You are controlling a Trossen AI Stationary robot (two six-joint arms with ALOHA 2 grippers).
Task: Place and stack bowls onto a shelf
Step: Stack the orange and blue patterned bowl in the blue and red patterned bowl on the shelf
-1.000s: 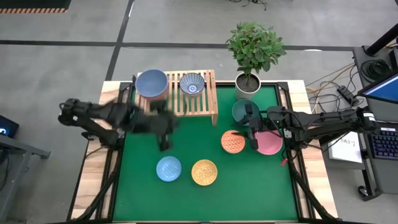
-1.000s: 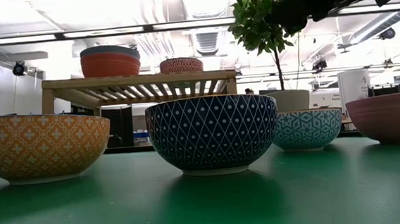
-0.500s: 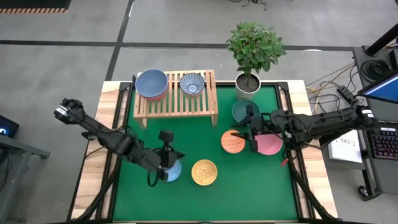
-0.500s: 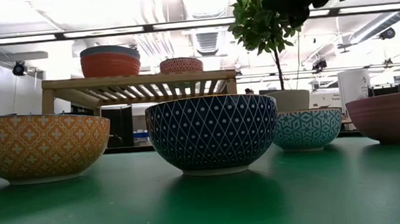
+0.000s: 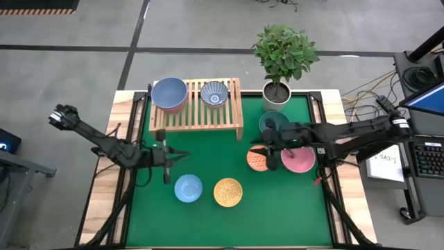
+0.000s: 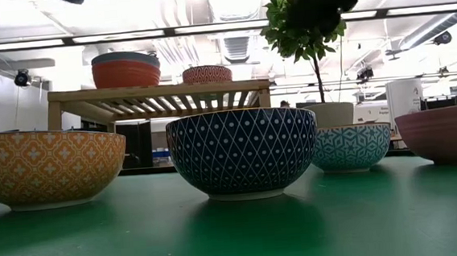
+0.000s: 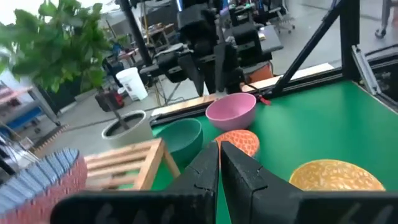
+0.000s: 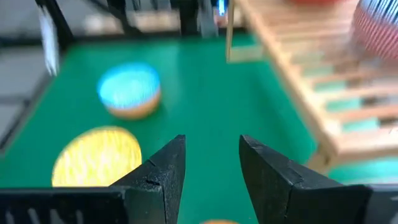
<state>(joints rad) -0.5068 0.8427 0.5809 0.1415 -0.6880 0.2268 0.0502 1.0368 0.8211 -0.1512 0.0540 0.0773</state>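
Observation:
The light-wood shelf stands at the table's far side. On its top sits a grey-blue bowl nested in a red one, with a patterned blue bowl beside it. Resting on the green mat are a teal bowl, an orange bowl, a pink bowl, a light blue bowl and a yellow bowl. My left gripper is shut and empty, between the shelf and the light blue bowl. My right gripper is open, pointing left above the orange bowl's far rim.
A white pot with a leafy plant stands at the far right of the mat, behind the teal bowl. Bare mat lies in front of the shelf, between the two grippers. Wooden table margins flank the mat.
My left gripper swung from in front of the shelf down toward the light blue bowl, then drew back toward the table's left edge. My right gripper moved left from between the orange and pink bowls and turned its fingers toward the table's left. No bowl has moved.

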